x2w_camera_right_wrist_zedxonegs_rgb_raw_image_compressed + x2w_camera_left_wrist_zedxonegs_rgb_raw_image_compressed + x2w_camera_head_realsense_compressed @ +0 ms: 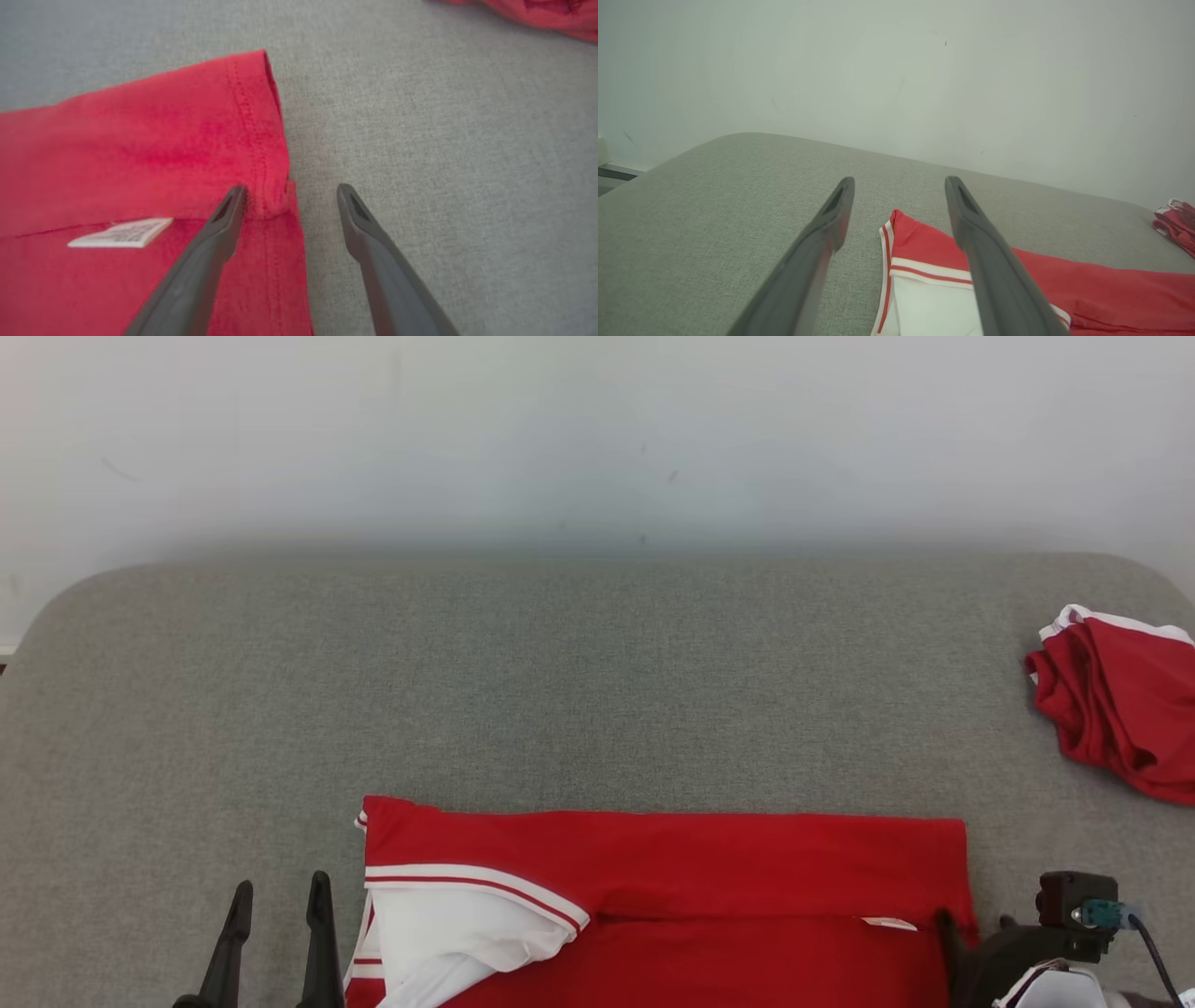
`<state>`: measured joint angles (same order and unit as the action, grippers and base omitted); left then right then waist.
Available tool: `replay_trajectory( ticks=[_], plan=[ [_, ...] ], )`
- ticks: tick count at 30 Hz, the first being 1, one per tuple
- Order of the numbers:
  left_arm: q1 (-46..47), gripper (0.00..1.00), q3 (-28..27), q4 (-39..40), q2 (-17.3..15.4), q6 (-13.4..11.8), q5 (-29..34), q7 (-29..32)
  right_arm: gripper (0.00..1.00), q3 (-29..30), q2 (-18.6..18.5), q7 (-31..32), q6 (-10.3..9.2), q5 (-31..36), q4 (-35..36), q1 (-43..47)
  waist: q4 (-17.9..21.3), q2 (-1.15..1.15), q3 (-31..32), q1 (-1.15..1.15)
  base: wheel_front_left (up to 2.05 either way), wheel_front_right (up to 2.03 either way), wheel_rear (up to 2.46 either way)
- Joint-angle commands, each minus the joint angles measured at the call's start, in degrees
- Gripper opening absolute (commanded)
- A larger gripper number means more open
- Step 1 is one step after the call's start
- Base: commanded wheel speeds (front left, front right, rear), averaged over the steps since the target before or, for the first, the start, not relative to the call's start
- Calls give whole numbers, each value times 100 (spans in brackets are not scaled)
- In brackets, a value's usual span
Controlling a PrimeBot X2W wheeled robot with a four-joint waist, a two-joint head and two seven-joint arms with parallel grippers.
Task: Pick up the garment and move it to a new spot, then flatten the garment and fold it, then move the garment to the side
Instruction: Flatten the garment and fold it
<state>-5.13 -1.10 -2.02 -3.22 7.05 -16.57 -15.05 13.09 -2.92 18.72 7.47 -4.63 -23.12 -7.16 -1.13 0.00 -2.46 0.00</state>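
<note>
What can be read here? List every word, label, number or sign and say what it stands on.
Small white sewn-in tag on the flat red fabric garment with white striped trim: rows of print, too blurred to read.
No other writing: none on the crumpled red and white garment, the grey woven fabric surface or the pale wall.

Grey fabric surface, pale wall

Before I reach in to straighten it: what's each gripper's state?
Left gripper: open, holding nothing.
Right gripper: open, holding nothing, at the red garment's edge.
</note>
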Motion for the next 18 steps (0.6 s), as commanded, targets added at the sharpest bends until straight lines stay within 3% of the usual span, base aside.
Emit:
replay_trajectory(
  ticks=[1, 12, 13, 14, 15, 17, 18],
  plan=[
    [52, 100, -3, -45, 20, 1, 17, -18, 100, 29, 3, 32, 0, -83, -106, -86, -29, 0, -31, 0, 0, 0, 0],
    [174, 100, 10, -111, 27, 44, 36, -18, 100, -100, 16, 178, 4, -491, -586, -286, -98, 0, -167, 0, 0, 0, 0],
    [165, 100, 5, -120, 26, 47, 41, -18, 77, -155, 21, 251, 7, -563, -656, -306, -102, 0, -169, 0, 0, 0, 0],
    [165, 100, 5, -120, 26, 47, 41, -18, 77, -155, 21, 251, 7, -563, -656, -306, -102, 0, -169, 0, 0, 0, 0],
    [164, 100, 3, -125, 24, 50, 44, -19, 45, -194, 29, 320, 7, -617, -730, -327, -107, 0, -170, 0, 0, 0, 0],
    [172, 100, 1, -139, 18, 53, 53, -18, 14, -246, 34, 432, 7, -672, -829, -321, -123, 0, -169, 0, 0, 0, 0],
    [174, 100, 1, -147, 16, 38, 59, -18, 4, -254, 34, 467, 7, -690, -859, -318, -132, 0, -164, 0, 0, 0, 0]
  ],
)
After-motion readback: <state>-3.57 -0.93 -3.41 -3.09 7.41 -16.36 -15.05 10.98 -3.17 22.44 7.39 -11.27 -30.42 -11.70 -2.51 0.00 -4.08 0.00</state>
